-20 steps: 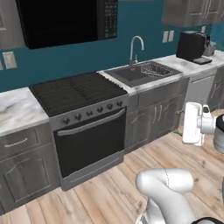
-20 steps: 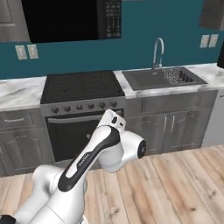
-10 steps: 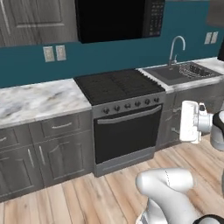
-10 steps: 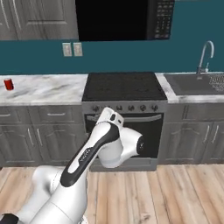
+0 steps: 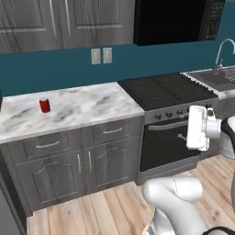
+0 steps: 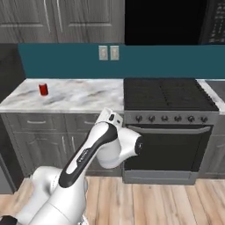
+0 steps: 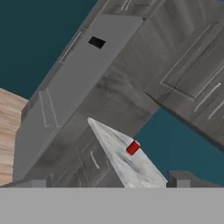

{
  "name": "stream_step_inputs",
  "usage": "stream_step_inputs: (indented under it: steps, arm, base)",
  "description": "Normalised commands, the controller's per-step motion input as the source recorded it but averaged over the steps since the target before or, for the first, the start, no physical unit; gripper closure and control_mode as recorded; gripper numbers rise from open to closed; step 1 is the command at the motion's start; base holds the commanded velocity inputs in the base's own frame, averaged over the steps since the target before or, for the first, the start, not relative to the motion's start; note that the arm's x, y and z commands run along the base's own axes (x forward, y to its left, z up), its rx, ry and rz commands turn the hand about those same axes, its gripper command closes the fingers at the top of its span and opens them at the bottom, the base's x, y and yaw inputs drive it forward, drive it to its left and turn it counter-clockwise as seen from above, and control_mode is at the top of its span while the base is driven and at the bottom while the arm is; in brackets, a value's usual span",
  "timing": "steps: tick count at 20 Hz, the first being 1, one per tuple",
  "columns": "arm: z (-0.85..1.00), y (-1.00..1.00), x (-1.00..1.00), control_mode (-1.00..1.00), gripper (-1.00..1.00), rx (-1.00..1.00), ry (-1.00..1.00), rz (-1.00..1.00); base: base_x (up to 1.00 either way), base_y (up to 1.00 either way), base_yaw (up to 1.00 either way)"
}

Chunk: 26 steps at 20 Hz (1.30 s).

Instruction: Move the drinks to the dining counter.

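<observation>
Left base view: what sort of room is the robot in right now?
A home kitchen, apparently: a black stove with oven, a marble counter over grey cabinets, holding a small red soda can.

sink [image 5: 219, 75] cut by right edge, soda can [image 5: 44, 105] label too small

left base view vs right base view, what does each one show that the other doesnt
Left base view alone: the faucet at far right.

Right base view alone: the row of stove knobs seen head-on, and the oven door down to its base.

Both: the red soda can standing on the marble counter, the wall outlets, the black stovetop.
</observation>
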Motion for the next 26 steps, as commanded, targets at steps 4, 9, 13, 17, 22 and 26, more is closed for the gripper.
stream_step_inputs:
  steps: [4,9,13,17,22,26]
  arm:
    - [0.0,0.0,0.0,1.0,-1.0,0.0,0.0,0.0]
    - [0.0,0.0,0.0,1.0,-1.0,0.0,0.0,0.0]
    - [0.0,0.0,0.0,1.0,-1.0,0.0,0.0,0.0]
    - [0.0,0.0,0.0,1.0,-1.0,0.0,0.0,0.0]
    - [0.0,0.0,0.0,1.0,-1.0,0.0,0.0,0.0]
    - [0.0,0.0,0.0,1.0,-1.0,0.0,0.0,0.0]
  base:
    - [0.6,0.98,0.05]
    - [0.64,0.86,0.06]
    - [0.66,0.74,0.09]
    - [0.76,0.65,0.14]
    - [0.64,0.52,0.25]
    - [0.53,0.31,0.33]
